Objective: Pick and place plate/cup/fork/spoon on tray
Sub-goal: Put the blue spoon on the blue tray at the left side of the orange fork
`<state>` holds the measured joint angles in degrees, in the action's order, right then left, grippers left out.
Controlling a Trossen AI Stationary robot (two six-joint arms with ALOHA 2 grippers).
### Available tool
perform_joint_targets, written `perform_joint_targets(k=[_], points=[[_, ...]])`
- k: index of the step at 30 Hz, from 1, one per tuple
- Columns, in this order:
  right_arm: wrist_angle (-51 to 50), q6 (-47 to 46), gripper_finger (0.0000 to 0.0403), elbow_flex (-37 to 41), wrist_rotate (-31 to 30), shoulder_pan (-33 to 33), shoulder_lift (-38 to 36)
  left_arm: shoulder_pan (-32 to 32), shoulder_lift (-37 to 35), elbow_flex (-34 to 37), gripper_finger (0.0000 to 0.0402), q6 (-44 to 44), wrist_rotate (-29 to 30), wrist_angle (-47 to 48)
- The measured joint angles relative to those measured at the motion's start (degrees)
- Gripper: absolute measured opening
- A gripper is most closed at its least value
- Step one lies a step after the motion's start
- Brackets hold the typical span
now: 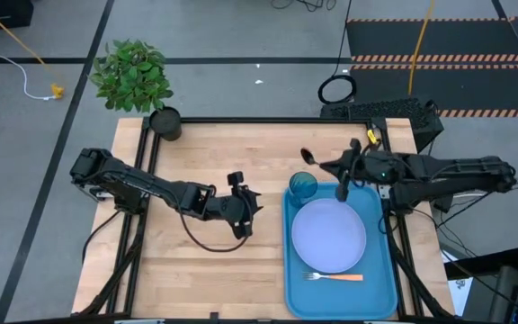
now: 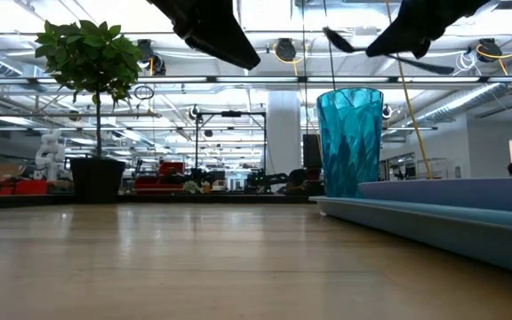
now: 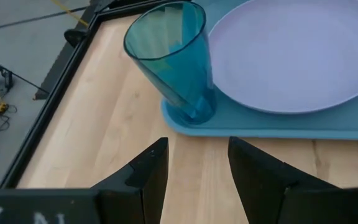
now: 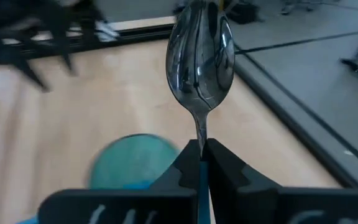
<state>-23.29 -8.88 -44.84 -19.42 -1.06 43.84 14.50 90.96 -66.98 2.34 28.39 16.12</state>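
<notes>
the spoon (image 4: 201,62) is pinched in the closed right gripper (image 4: 202,152), bowl pointing left, held above the tray's (image 1: 385,288) far edge near the cup (image 1: 302,186).

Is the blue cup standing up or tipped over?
Standing up. The cup sits upright on the tray, beside the plate.

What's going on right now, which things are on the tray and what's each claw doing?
Right gripper shut on spoon, above cup. Left gripper open, empty. Plate, cup, fork on tray. Nothing blocking.
</notes>
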Motion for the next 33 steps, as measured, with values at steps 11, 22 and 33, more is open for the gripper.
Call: perform_joint_targets(k=[11,22,33], points=[[-0.2,-10.5,0.0002,0.0,-0.6,-17.7,0.1,3.1,0.0,0.0,0.017,10.4,0.1,-0.2],[-0.1,-22.0,0.0002,0.0,-9.6,-38.7,5.2,9.6,0.0,0.0,0.017,17.6,0.4,-9.6],[6.9,-32.5,0.0002,-2.6,-17.5,-55.7,19.4,16.1,0.0,0.0,0.017,22.5,7.5,-13.9]])
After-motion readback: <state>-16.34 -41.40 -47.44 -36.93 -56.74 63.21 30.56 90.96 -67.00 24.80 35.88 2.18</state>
